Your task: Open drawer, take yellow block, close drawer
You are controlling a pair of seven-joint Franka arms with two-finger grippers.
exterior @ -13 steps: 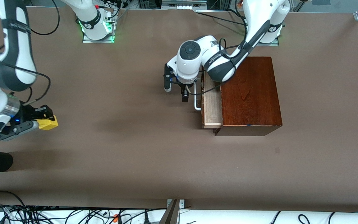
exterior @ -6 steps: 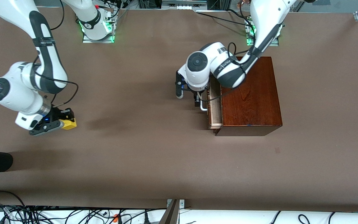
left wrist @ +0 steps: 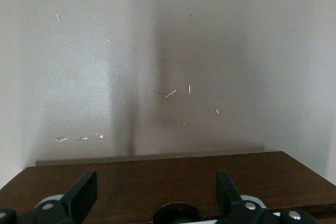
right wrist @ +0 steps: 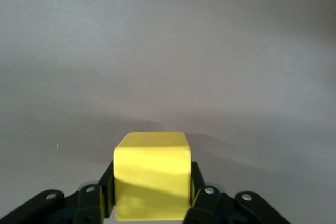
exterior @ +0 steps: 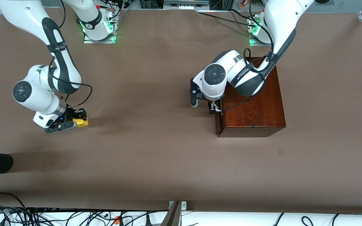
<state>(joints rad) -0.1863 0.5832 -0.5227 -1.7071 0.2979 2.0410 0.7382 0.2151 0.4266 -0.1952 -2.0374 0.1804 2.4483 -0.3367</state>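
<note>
brown bench [exterior: 156, 163] under bright light, cables strung along its near edge, robot bases at the top edge. toward the left arm's end, nearer the top edge than the near one, a dark wooden box [exterior: 253, 100] with the drawer [exterior: 219, 121] pushed flush into it, no pale interior showing, so closing looks done or all but done. left gripper [exterior: 211, 109] pressed at the drawer front around the white handle [exterior: 215, 109], jaws spread apart in the left wrist view and gripping nothing, probably because a push needs no clamp. toward the right arm's end, well apart from the box, right gripper [exterior: 74, 122] low over the bench with jaws closed on the yellow block [exterior: 81, 122], the cube squeezed between both fingers [right wrist: 100, 198]; likely kept clear of the drawer so closing could go on unhindered, block either touching the bench or just above it, hard to say.
</note>
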